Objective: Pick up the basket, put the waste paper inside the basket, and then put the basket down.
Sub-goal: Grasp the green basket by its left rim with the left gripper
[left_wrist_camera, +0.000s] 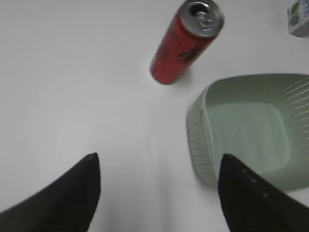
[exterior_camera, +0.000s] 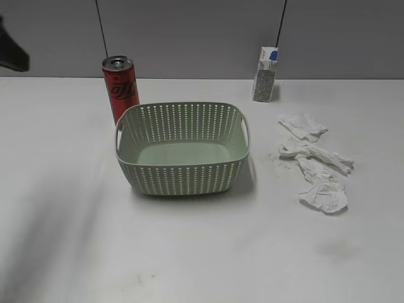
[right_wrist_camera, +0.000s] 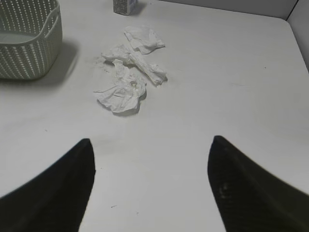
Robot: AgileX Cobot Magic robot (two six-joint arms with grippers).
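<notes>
The left gripper (left_wrist_camera: 159, 166) hovers with its dark fingers (left_wrist_camera: 72, 193) spread wide, holding nothing. The right gripper (right_wrist_camera: 152, 154) likewise hangs spread apart and unladen.

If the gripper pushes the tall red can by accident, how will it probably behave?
The red can stands upright, tall and narrow, close behind the basket, so a push near its top would probably tip it. Once on its side, its round body would likely roll across the smooth table. Whether it is full cannot be told.

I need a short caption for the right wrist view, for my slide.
Open right tool above the table, facing crumpled waste paper, with the empty basket at left.
</notes>
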